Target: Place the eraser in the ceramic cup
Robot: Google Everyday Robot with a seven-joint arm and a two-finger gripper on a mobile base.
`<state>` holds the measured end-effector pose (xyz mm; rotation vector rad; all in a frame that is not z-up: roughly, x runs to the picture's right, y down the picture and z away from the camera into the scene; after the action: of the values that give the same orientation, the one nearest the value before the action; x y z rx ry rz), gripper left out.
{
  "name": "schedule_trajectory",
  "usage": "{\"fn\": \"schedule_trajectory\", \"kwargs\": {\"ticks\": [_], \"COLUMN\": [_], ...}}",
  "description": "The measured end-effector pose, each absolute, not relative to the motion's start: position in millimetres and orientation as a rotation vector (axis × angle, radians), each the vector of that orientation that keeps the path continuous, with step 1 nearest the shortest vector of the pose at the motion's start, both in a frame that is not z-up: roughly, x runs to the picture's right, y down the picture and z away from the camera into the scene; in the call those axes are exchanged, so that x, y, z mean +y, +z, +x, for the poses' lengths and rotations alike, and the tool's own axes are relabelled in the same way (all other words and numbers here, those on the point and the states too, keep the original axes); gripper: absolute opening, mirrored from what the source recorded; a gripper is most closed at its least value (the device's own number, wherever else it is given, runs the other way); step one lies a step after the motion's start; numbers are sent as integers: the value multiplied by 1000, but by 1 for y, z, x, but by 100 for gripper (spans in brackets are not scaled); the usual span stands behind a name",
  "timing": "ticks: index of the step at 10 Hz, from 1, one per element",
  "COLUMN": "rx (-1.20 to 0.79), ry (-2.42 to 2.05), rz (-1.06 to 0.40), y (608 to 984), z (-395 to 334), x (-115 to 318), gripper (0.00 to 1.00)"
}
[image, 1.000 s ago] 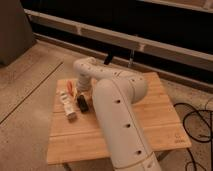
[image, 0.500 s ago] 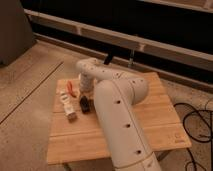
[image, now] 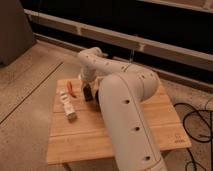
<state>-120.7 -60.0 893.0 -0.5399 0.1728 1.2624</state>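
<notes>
My gripper is the dark end of the white arm. It hangs low over the left part of the wooden table, just right of an orange object. No separate small black eraser shows; the dark shape at the gripper cannot be told apart from it. The ceramic cup is out of view, possibly hidden behind the arm.
A long pale box with printed marks lies near the table's left edge. Black cables lie on the floor to the right. A dark wall with a pale rail runs behind the table.
The gripper has shifted slightly up and toward the far side of the table. The pale box and orange object have not moved.
</notes>
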Motion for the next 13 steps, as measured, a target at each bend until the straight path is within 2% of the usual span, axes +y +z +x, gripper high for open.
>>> {"fn": "schedule_trajectory", "kwargs": {"ticks": [2,3,5,9,13], "rx": [77,-7,-71,-76,-16], "ry": [1231,1217,1205,1197,1155], "rz": [-418,-303,-218,-200,-106], "y": [843,805,775,772,815], "z": [-127,-124,-120,-120,-77], "x": [-98,-133,-159,-163,-208], "gripper": [0,0,0,0,0]}}
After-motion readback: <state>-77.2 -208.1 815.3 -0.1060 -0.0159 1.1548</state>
